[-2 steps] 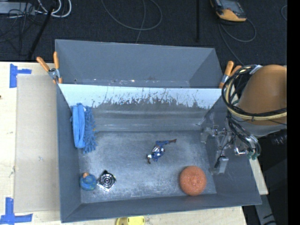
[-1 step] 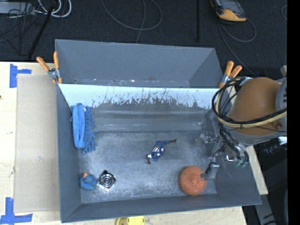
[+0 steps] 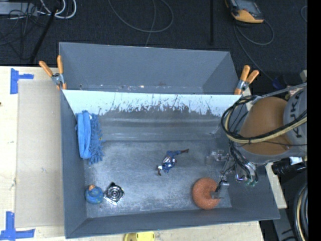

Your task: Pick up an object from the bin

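My gripper [image 3: 219,188] is low in the bin's front right corner, under the arm's brown cover and cables. Its tip is at the right edge of a round orange spongy disc [image 3: 203,194] that lies flat on the bin floor. A small blue and white toy [image 3: 168,163] with a thin dark stick lies in the middle of the floor, well left of the gripper.
A long blue fuzzy cloth [image 3: 88,136] lies against the left wall. In the front left corner a small blue ball-like thing [image 3: 94,195] sits next to a shiny silver piece [image 3: 114,193]. The arm leans in over the right wall.
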Available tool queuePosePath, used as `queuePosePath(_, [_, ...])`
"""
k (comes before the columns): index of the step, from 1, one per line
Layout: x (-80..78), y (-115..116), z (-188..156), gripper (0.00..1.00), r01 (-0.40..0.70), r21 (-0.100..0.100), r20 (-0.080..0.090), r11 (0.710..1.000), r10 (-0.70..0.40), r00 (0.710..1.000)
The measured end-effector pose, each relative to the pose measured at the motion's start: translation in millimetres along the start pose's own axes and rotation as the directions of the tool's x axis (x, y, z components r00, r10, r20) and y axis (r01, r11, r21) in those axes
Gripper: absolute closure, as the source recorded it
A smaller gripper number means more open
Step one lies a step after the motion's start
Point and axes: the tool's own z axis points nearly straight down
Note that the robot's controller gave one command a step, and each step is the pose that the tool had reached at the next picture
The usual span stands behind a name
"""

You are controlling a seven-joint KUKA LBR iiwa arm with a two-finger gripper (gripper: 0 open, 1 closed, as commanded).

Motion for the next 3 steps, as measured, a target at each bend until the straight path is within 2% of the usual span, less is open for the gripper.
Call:
queuePosePath(1, [38.4,8.5,17.4,1.0,-0.082,0.0,-0.007,0.997,0.082,0.997])
queuePosePath(2, [38.4,8.6,17.4,1.0,-0.081,0.0,-0.007,0.997,0.081,0.997])
queuePosePath(3, [26.1,0.9,-191.4,1.0,-0.096,0.0,-0.005,0.995,0.096,0.995])
